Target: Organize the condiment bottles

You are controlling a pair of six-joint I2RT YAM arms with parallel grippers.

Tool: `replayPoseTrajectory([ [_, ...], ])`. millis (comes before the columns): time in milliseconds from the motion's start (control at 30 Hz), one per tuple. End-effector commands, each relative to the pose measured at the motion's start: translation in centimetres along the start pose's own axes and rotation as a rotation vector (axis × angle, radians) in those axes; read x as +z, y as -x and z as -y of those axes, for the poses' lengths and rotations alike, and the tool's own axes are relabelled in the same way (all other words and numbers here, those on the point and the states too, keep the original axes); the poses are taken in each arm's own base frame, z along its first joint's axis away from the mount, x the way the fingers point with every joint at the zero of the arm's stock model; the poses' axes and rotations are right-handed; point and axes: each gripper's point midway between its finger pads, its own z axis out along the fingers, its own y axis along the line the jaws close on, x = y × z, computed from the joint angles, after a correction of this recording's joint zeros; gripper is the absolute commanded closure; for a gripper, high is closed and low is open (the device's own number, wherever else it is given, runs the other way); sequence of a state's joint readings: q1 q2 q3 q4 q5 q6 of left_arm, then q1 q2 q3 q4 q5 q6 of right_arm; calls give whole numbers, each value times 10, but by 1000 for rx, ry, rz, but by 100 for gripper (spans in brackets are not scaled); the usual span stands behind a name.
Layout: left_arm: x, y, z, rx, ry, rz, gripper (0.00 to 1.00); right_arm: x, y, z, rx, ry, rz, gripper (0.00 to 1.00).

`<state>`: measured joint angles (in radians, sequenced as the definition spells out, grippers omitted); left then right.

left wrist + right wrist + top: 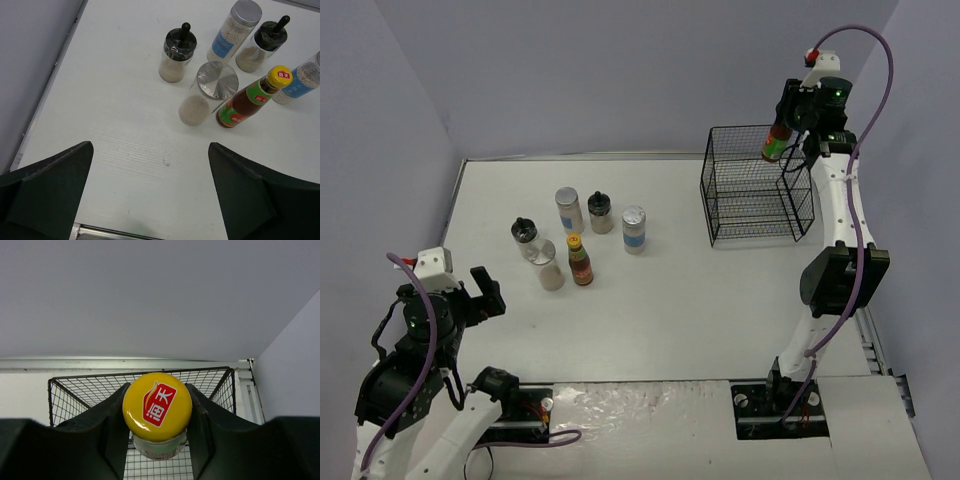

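My right gripper (790, 128) is shut on a dark sauce bottle (777, 141) with a yellow cap (157, 405) and holds it upright above the back right of the black wire basket (757, 186). In the right wrist view both fingers (107, 420) press the bottle's neck. On the table's left stand the other bottles: a sauce bottle (580, 259), three silver-lidded jars (569, 209) (634, 229) (550, 267) and two black-capped shakers (524, 233) (600, 211). My left gripper (485, 294) is open and empty, near and to the left of that group (207, 95).
The basket's wire floor (90, 390) shows below the held bottle. The table's left edge meets a grey wall (30, 60). The table's back edge and a wall lie behind the basket. The arm bases sit at the near edge.
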<state>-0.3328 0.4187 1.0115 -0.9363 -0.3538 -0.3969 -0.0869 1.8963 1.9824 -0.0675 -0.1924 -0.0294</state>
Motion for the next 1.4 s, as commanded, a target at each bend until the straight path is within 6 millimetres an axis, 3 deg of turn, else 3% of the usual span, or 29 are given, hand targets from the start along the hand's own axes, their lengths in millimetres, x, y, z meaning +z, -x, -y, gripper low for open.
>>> replayPoseTrajectory([
  [0,2,20,5,-47,-1,60,3,-23,115,-2,-41,28,365,100],
  [400,10,19,4,-25,35,36,3,9,101,11,-45,10,388,100],
  [700,14,15,4,-18,43,16,3,37,28,21,-38,-7,297,100],
  [767,15,14,5,-17,43,11,3,46,4,23,-23,-5,257,100],
  [933,16,11,5,-17,42,-2,3,54,-29,26,-11,-16,218,97],
  [1100,17,8,5,-22,43,-6,3,62,-56,28,-15,-22,169,80],
  [1300,16,7,5,-28,40,-4,3,61,-75,26,-13,-11,120,32],
  [1367,16,7,6,-33,38,-2,3,54,-70,25,-13,-9,119,17],
])
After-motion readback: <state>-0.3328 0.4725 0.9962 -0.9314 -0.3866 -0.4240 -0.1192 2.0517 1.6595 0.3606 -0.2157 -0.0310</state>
